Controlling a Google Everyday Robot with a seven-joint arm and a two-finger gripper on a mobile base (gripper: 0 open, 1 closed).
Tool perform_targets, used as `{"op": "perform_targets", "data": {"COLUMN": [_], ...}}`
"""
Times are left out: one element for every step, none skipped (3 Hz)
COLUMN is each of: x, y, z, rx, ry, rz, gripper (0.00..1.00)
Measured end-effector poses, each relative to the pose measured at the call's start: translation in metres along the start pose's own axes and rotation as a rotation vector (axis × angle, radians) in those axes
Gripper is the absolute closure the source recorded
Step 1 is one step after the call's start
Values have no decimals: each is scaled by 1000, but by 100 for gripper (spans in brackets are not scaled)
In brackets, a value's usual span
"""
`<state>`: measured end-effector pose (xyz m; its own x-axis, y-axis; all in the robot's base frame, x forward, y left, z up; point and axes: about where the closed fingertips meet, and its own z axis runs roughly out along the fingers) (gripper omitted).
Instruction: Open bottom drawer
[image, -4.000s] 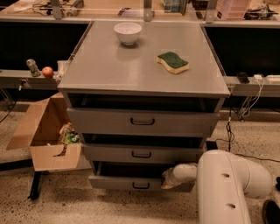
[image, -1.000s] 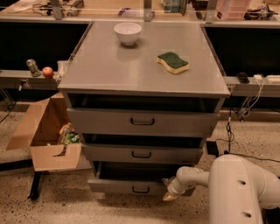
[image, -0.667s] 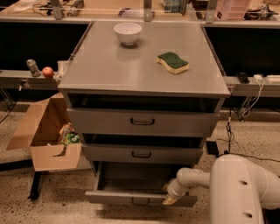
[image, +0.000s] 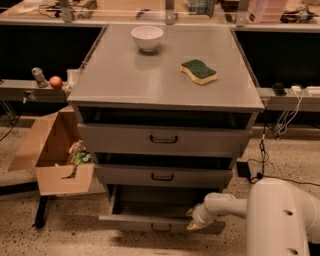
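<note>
The bottom drawer (image: 135, 223) is the lowest of three grey drawers in a grey metal cabinet (image: 165, 75). It stands pulled out well past the two above, showing a plain grey inside, and its slim front has a small dark loop handle (image: 161, 228). My gripper (image: 194, 221) is at the right part of the drawer front's top edge, on a white arm (image: 280, 215) coming in from the lower right.
The middle drawer (image: 162, 176) and top drawer (image: 162, 139) stand slightly out. A white bowl (image: 147, 37) and a green-yellow sponge (image: 198, 71) lie on the cabinet top. An open cardboard box (image: 52, 152) stands on the floor at left. Cables (image: 262, 150) hang at right.
The bottom drawer has slid further out toward the camera, showing more of its inside. My gripper has moved with its front edge, forward.
</note>
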<state>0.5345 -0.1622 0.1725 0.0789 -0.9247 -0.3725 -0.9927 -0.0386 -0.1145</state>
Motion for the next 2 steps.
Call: {"op": "perform_targets", "data": {"x": [-3, -5], "y": [51, 87], "z": [-6, -9], "rx": [-28, -53], "ry": [-63, -111], "rz": [5, 11], "gripper": [100, 100]}}
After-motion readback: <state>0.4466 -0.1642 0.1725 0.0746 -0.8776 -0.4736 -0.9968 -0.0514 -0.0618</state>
